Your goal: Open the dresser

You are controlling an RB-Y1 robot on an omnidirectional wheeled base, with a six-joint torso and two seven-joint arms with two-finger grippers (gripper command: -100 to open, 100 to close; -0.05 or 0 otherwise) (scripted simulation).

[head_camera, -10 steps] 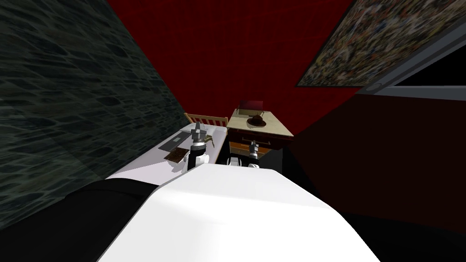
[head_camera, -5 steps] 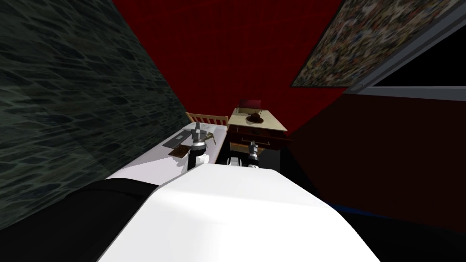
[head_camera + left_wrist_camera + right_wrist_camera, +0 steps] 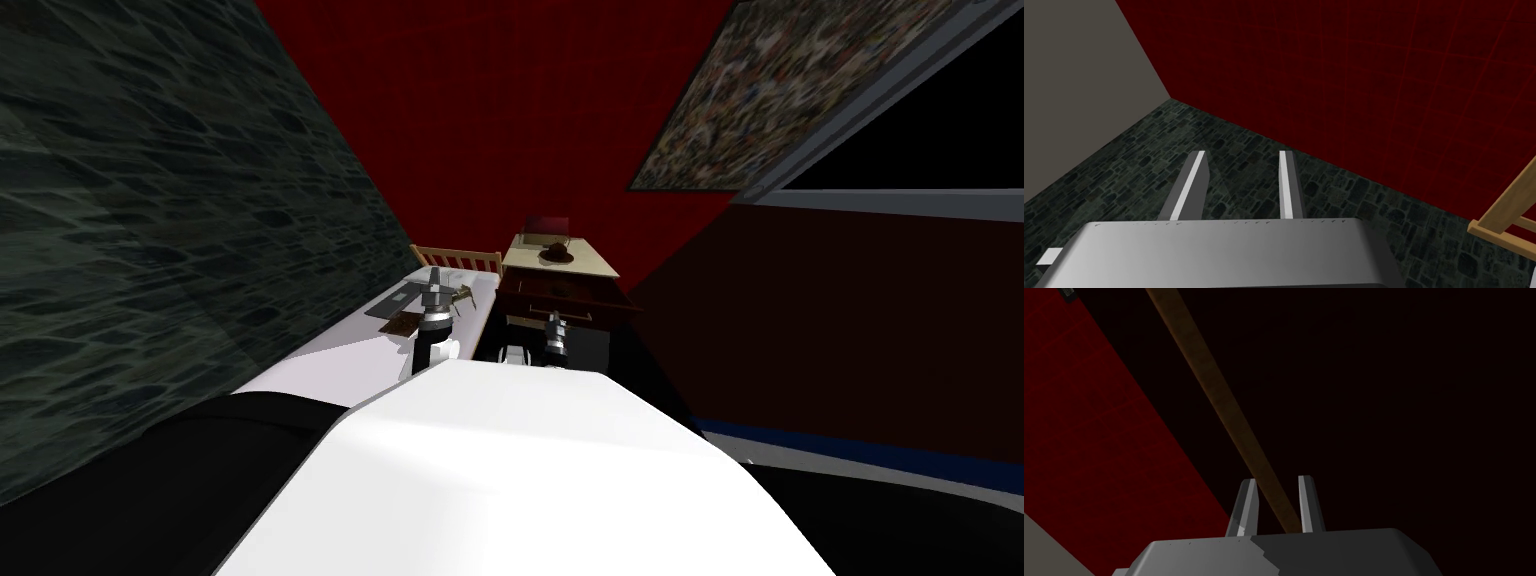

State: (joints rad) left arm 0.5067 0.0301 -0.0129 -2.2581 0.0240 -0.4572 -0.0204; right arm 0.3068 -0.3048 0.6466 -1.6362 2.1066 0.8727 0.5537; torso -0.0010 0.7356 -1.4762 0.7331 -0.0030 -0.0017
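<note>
A red wall [image 3: 560, 100] meets a dark stone-patterned wall [image 3: 150, 200] over a white bed [image 3: 340, 352]. Beside the bed's head stands the dark, pale-topped dresser [image 3: 570, 291], with a brown hat [image 3: 556, 253] on top. The right gripper [image 3: 1277, 480] is at its front, jaws open, with a brown bar [image 3: 1224, 398] between them. The left gripper [image 3: 1241, 154] hangs over the bed, jaws parted and empty.

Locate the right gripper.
Head view: the right gripper is at the dresser front, right of the bed; its wrist view shows it open, with a brown bar between the jaws.
</note>
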